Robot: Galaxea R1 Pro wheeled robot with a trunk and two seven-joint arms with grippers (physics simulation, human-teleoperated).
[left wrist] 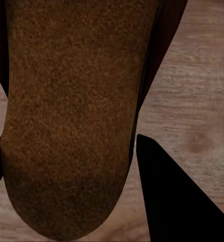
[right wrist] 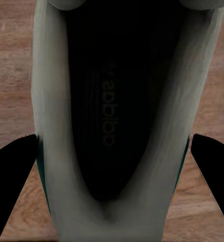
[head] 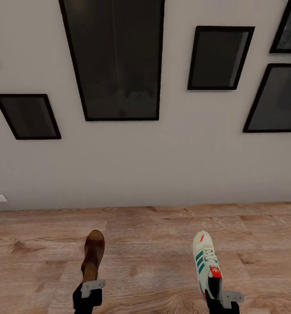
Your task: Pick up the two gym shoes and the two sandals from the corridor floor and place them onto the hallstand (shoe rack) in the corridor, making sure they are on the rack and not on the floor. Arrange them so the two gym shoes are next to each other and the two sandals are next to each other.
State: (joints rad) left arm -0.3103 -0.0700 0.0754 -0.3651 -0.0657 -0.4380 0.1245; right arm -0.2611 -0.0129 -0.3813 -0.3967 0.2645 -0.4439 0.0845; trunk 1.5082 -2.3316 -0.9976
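Brown leather: head view showed the left gripper (head: 89, 291) clamped on a sandal (head: 93, 255) at lower left, the right gripper (head: 224, 301) on a gym shoe (head: 206, 261) at lower right, over plank floor (head: 150, 253). Left wrist: sandal footbed (left wrist: 66, 121) between black fingers (left wrist: 177, 201). Right wrist: shoe opening (right wrist: 112, 116) between fingers (right wrist: 11, 176)

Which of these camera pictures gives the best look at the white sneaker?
The head view: the whole gym shoe shows, with green stripes, laces and red patch, over the floor. The right wrist view looks close into its dark opening. The left wrist view has a brown sandal.
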